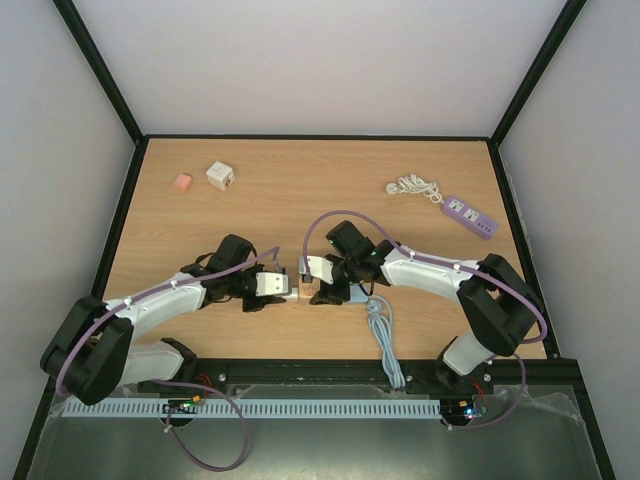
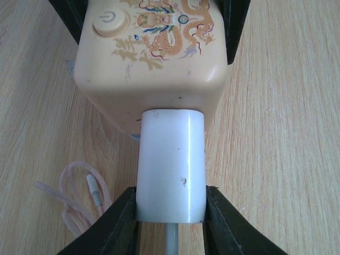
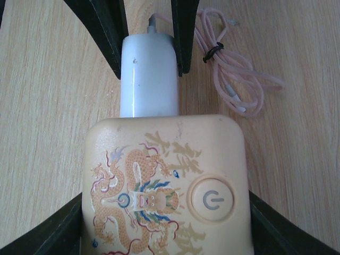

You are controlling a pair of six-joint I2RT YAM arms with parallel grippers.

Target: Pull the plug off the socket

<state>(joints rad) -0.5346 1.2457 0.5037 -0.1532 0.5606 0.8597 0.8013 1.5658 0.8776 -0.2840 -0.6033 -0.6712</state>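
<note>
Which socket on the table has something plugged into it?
The cream dragon-printed cube mid-table, white plug in it. The white cube and purple strip at the back have nothing plugged in.

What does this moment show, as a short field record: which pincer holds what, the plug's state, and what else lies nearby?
left pincer: shut on the white rounded plastic plug
right pincer: shut on the cream plastic socket cube with dragon print
plug state: seated in the socket, not yet pulled
surface: light wooden table
nearby: coiled pink cable beside the plug; purple power strip at the far right
</note>
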